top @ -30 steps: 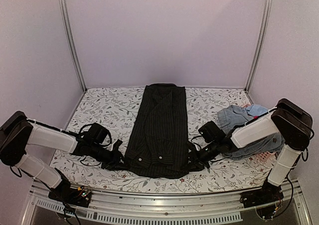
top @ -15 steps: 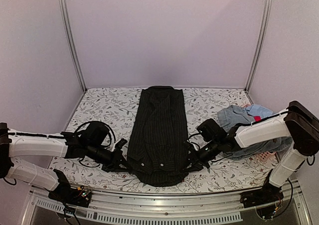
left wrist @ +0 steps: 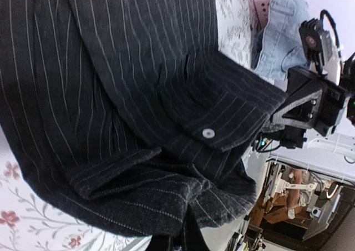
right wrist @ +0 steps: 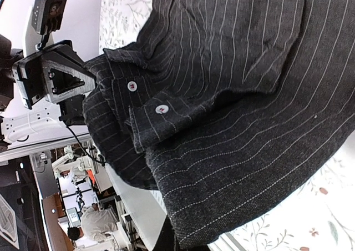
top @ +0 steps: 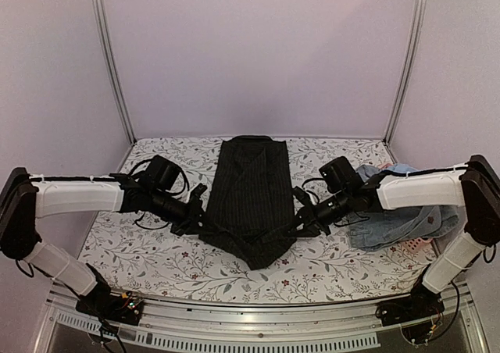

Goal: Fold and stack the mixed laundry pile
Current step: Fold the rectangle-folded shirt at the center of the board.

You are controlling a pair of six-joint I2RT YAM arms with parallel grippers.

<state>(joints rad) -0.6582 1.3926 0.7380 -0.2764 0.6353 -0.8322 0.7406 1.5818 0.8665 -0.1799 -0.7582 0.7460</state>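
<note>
Top external view: the black striped shirt [top: 250, 185] is seen in the middle of the frame, laid out long on the flowery bench [top: 141, 251]. Its near end is lifted off the bench. One corner is pinched in the closed jaws of the left arm [top: 78, 198], the other in the closed jaws of the right arm [top: 422, 189]. Both corners are held level, likely so the bottom can be folded evenly over the top. The other clothes [top: 398, 216] are left heaped at the right of the frame.
</note>
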